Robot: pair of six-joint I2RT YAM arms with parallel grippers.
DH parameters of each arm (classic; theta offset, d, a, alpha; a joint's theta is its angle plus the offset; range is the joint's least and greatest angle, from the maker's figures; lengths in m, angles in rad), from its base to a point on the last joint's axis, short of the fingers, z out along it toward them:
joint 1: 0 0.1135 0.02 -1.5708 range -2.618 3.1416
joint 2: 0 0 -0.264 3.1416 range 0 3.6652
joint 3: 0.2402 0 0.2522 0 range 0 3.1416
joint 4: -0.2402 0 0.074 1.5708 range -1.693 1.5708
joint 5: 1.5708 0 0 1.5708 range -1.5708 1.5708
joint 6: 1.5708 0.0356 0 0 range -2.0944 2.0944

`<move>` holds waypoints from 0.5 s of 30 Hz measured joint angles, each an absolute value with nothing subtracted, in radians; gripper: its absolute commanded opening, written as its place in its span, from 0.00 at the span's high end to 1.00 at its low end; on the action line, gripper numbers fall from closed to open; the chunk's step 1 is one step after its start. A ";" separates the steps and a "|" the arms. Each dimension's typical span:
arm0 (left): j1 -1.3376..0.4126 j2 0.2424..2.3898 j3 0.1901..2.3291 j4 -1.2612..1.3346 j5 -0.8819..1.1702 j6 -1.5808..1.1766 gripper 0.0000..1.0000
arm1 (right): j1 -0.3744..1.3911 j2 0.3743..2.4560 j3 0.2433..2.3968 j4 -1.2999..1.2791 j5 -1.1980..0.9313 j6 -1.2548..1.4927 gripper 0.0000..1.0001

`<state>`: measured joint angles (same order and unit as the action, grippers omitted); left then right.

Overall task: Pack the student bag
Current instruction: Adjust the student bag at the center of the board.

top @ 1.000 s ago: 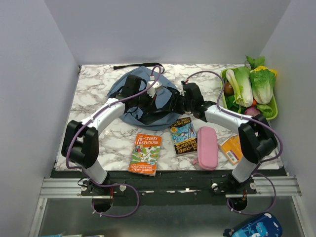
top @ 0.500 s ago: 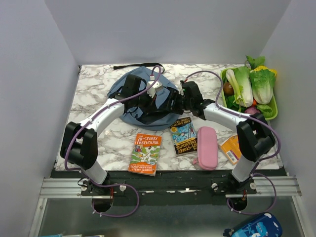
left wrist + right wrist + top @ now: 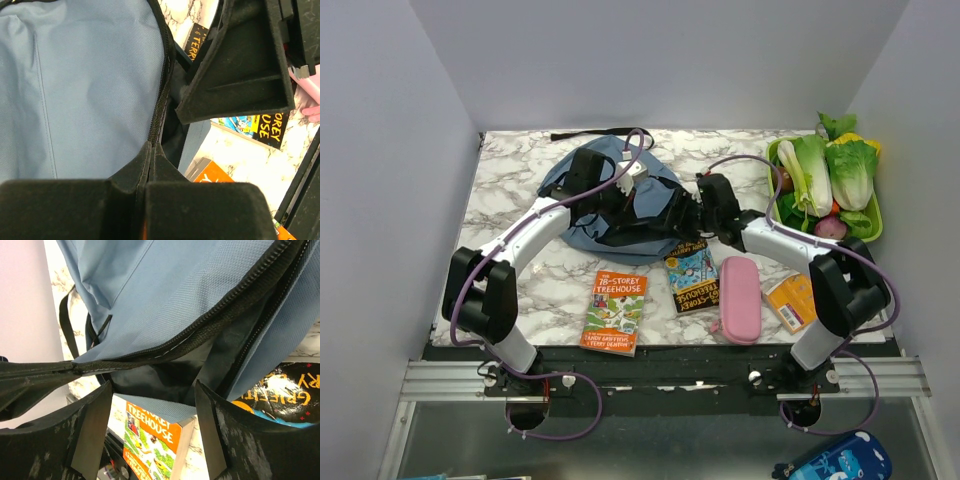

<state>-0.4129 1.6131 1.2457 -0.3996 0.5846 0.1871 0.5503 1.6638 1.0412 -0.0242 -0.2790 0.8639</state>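
The dusty-blue student bag (image 3: 558,180) lies at the back middle of the table, its zip partly open on a dark inside. My left gripper (image 3: 645,202) is shut on the bag's zip edge; in the left wrist view (image 3: 151,150) the pads pinch the zip seam of the bag (image 3: 75,90). My right gripper (image 3: 683,214) is open at the bag's front right. In the right wrist view the right gripper (image 3: 155,425) faces the opening of the bag (image 3: 165,290), with the lower lip between its fingers. It grips nothing.
An orange Treehouse book (image 3: 616,311), a dark book (image 3: 691,275), a pink pencil case (image 3: 740,297) and a small orange item (image 3: 790,300) lie along the front. A green tray (image 3: 873,228) of vegetables stands back right. A black strap (image 3: 590,133) lies behind the bag.
My right gripper has shifted a little to the right and nearer at the bag's opening. The left gripper keeps its hold on the zip edge and has hardly moved.
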 measured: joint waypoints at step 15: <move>-0.423 1.604 1.235 -0.414 0.623 0.186 1.00 | 0.524 1.665 1.010 0.129 -0.287 0.958 0.29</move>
